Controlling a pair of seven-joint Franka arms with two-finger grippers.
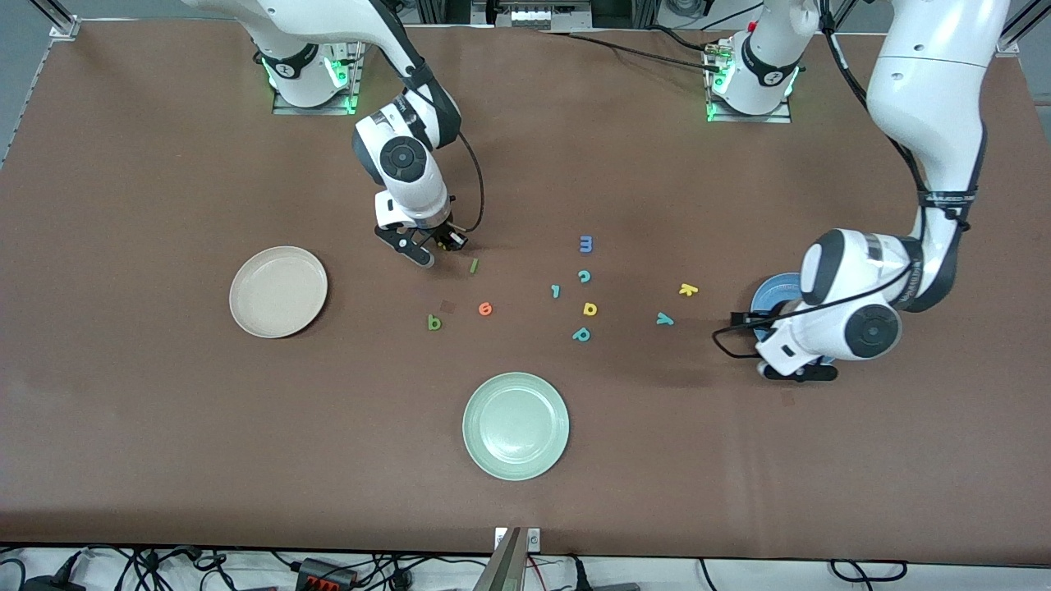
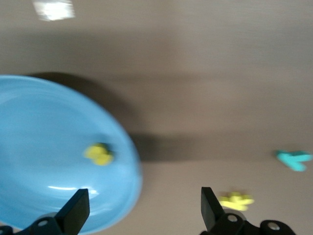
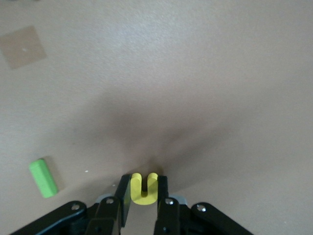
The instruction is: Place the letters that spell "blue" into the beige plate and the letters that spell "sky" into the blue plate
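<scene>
Two placings in hand at once, one per plate. Over the blue plate, at the left arm's end of the worktop, hangs the left gripper with fingers spread wide and nothing between them; inside the plate lies a small yellow letter, taken to be the "s", so that drop looks finished. Still out on the worktop near the blue plate, toward the middle: the yellow "k" and the teal "y", both lying flat and clear of one another. Next for this arm, by judgement: a short swing off the plate toward the "k", the closer of the two, and a low, square approach, since so thin a foam piece gives little to pinch. Over bare worktop just beside the bright green "l" sits the right gripper, fingers closed snugly on the yellow "u", prongs pointing away from the wrist. Beige plate empty so far, well apart from that gripper toward the right arm's end. Nearer the front camera than the "l": the green "b" and the orange "e", both untouched. Called for next, as a guess: a lift and carry across to the beige plate, release above its middle, then back for "l", "b" and "e".
</scene>
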